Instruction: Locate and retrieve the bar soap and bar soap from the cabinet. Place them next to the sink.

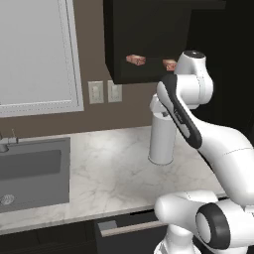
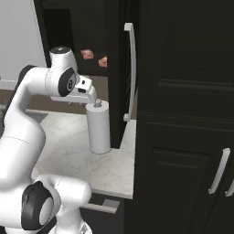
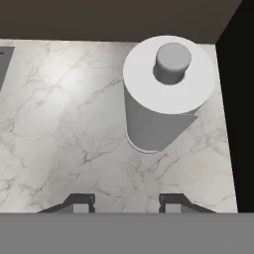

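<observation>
Both bar soaps sit on the shelf of the black cabinet [image 1: 149,39], which is open: left bar soap [image 1: 135,59] and right bar soap [image 1: 169,64], near each other but apart. In the right base view they are seen as [image 2: 87,54] and [image 2: 103,61]. None has been retrieved yet; the sink [image 1: 34,171] is at far left, recessed in the marble tabletop [image 1: 114,168], well apart from the cabinet.

The pincer [image 3: 126,202] is pointed down at the tabletop, with its jaws spread and nothing between them. The white paper-towel roll [image 3: 166,94] stands upright just ahead of it in the hand view. In the right base view the hand is seen just beside the top of that roll [image 2: 98,128], below the cabinet shelf.

Step in hand, as judged: reach for the first bar. To be done well:
- the hand should be raised and turned from downward to roughly level, so the shelf is entered from the front;
- the roll should be cleared on the way up, since it stands close under the shelf and could be tipped;
- the nearer, right bar is best taken first;
- the bar is flat and low, so the jaws should be kept wide and closed across its short sides, low to the shelf;
- the cabinet's lower edge and door [image 2: 123,68] should be avoided by the wrist.
</observation>
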You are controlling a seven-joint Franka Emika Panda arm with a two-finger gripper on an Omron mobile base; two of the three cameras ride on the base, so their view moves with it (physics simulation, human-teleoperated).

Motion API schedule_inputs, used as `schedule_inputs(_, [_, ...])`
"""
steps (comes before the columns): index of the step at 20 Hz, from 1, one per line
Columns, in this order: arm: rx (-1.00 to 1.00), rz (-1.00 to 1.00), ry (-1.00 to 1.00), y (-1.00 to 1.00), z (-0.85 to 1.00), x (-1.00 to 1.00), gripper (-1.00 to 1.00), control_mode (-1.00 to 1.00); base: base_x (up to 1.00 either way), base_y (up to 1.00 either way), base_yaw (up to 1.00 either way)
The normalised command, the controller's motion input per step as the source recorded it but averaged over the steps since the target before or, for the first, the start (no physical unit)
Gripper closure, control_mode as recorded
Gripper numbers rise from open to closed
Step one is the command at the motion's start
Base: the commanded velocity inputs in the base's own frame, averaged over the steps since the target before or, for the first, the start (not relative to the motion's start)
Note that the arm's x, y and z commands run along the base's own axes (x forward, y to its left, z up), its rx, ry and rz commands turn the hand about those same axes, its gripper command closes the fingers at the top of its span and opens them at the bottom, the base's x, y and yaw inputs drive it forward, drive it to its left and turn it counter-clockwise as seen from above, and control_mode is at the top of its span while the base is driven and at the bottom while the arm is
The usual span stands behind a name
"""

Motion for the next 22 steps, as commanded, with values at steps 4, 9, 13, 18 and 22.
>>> schedule_inputs(4, [0.0, 0.0, 0.0, 0.0, 0.0, -0.02, -1.0, -1.0, 0.0, 0.0, 0.0])
schedule_inputs(9, [0.0, -0.03, -0.02, 0.0, 0.03, -0.07, -1.0, -1.0, 0.0, 0.0, 0.0])
schedule_inputs(13, [0.0, -0.12, -0.12, 0.03, 0.23, -0.26, -1.0, -1.0, 0.0, 0.0, 0.0])
schedule_inputs(18, [-0.03, -0.15, -0.13, 0.03, 0.35, -0.18, -1.0, -1.0, 0.0, 0.0, 0.0])
schedule_inputs(22, [-0.07, -0.17, -0.11, 0.0, 0.39, -0.03, -1.0, -1.0, 0.0, 0.0, 0.0])
